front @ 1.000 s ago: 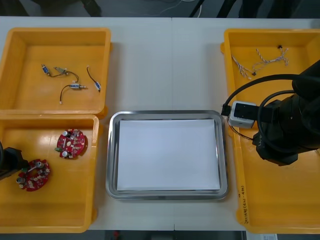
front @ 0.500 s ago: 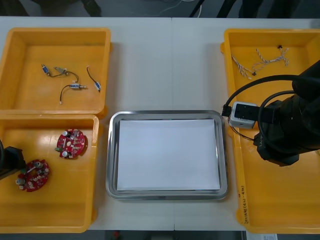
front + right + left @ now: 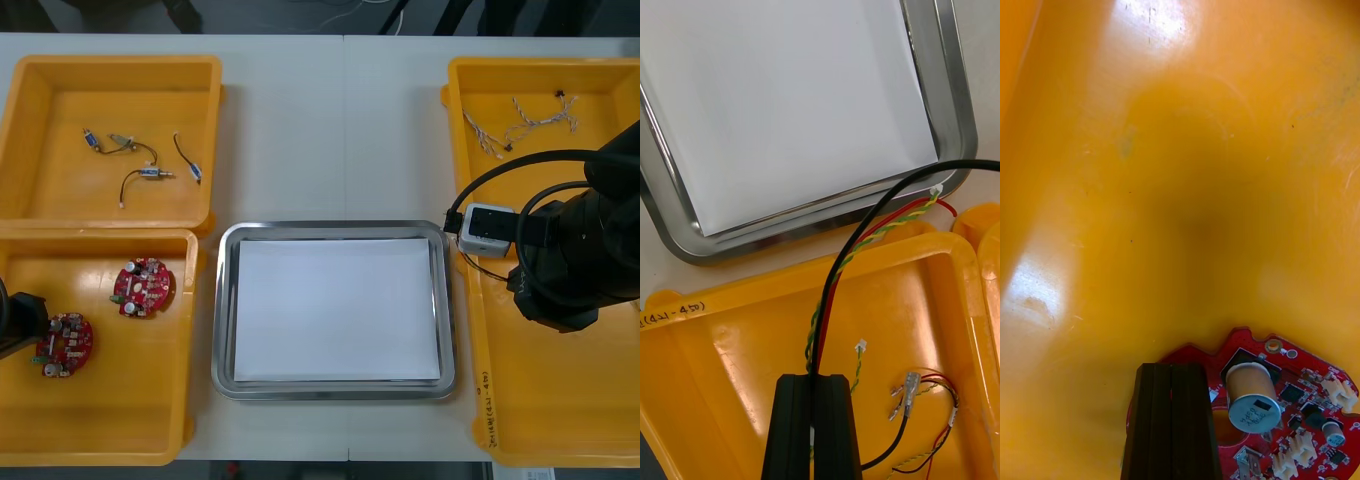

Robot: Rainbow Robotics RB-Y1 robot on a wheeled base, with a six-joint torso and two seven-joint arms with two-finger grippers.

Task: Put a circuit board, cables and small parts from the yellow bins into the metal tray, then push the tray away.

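Circuit board [image 3: 62,343] sits at the outer end of the near left bin [image 3: 150,440], well apart from the metal tray [image 3: 225,310]. The left claw [image 3: 1171,375] is drawn narrow at its rim and appears to be closed above the board, not holding it. The step in hand looks like a small shift and turn of this board inside the bin. To carry it to the tray later, I would grip it and raise it straight up until it is above the bin wall, steering off the second board [image 3: 143,287] that lies nearer the tray. Then cross the wall and lower it flat onto the tray's white inside before letting go. An edge pinch on a round board is likely to let it swing, so a slow, level move suits it. Over the near right bin [image 3: 730,360], the right claw [image 3: 812,379] is closed on a red and yellow cable [image 3: 872,234], with a black strand [image 3: 887,201] running alongside. The cable's free end shows near the tray's corner, so the arms should take the tray in turn
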